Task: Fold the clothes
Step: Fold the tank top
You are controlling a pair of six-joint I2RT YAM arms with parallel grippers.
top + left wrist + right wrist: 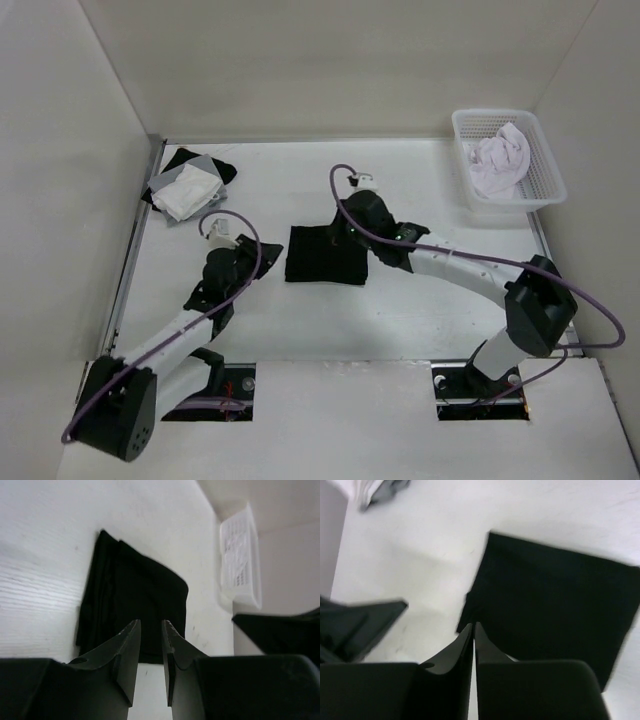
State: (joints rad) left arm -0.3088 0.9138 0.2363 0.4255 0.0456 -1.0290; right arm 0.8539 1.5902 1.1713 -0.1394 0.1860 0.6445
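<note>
A: State of the left gripper (150,625)?
B: Jaws part-way apart, a clear gap with nothing in it. It holds nothing and sits left of the black garment (322,254), apart from it in the top view.

A: And the right gripper (473,626)?
B: Fingers (455,650) almost together, only a hairline slit. No cloth shows between them. The tips sit over the garment's edge near one corner. Whether they touch the fabric can't be told from the wrist view.

A: Where's the garment?
B: Mid-table (400,310), lying flat, folded into a compact rectangle. Layered edges show along one side in the left wrist view.

A: What's hidden?
B: From above, the right arm (400,235) covers the garment's far right corner, and the right fingertips are hard to make out. The right wrist view is blurred and cuts off the garment's right side.

A: Anything else in view?
B: A white basket (545,170) at the far right holds a pale garment (500,160). A stack of cloths (188,188) lies at the far left.
</note>
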